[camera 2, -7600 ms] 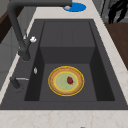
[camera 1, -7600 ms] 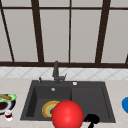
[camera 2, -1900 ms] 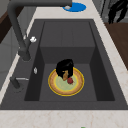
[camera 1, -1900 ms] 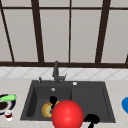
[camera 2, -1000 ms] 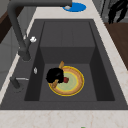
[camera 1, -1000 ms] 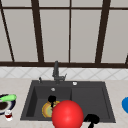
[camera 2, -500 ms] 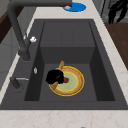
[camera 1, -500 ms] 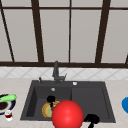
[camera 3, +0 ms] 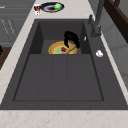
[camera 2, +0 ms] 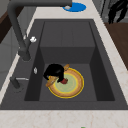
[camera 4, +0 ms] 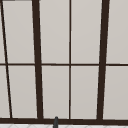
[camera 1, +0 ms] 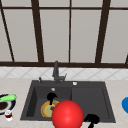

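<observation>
A yellow-rimmed plate lies in the sink's left basin. My left hand is down over the plate's faucet-side edge. Its fingers are curled on a wooden stick that lies slanted across the plate. A small red piece sits at the stick's end near the plate's middle. My right hand hangs relaxed and open in front of the sink's front edge, holding nothing.
A large red ball stands in front of the sink and covers part of the plate. The dark faucet rises behind the basin. A dark bowl with a green thing and a small cup sit at the left, a blue plate at the right.
My left hand came down onto the plate's middle, then shifted to its faucet side, and the wooden stick now shows under it. Over the last half second almost nothing has moved.
</observation>
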### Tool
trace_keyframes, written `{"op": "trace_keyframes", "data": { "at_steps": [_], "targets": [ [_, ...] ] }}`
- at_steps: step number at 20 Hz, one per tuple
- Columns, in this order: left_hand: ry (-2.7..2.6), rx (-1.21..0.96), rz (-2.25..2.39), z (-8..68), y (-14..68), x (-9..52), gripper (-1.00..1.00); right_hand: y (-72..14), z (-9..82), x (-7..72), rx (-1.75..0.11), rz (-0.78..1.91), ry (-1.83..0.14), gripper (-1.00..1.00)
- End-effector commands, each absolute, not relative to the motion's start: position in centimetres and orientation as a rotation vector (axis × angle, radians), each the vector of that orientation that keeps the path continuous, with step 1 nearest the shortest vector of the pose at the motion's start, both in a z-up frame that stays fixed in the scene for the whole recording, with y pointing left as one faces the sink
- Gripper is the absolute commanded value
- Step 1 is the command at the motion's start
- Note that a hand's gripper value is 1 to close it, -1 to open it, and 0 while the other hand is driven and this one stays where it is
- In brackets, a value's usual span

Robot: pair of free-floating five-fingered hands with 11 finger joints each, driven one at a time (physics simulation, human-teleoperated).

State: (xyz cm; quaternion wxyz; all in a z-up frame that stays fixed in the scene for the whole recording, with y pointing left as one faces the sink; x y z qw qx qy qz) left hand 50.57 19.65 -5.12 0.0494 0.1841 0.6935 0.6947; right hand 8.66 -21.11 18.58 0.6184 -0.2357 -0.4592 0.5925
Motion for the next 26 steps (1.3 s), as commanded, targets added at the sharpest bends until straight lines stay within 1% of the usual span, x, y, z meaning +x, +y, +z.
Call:
{"op": "trace_keyframes", "data": {
  "at_steps": [1,10,17,26],
  "targets": [
    [2.101,0.570,2.118,-3.7,19.6,50.0,-1.00,-21.1,18.6,8.7,-0.542,1.363,-1.057,0.00],
    [2.116,0.612,2.152,0.4,20.3,50.0,-1.00,-21.1,18.6,8.7,-0.542,1.363,-1.057,0.00],
    [2.108,0.604,2.144,1.1,22.7,49.4,-1.00,-21.1,18.6,8.7,-0.542,1.363,-1.057,0.00],
    [2.091,0.623,2.160,1.2,22.9,49.2,-1.00,-21.1,18.6,8.7,-0.542,1.363,-1.057,0.00]
  ]
}}
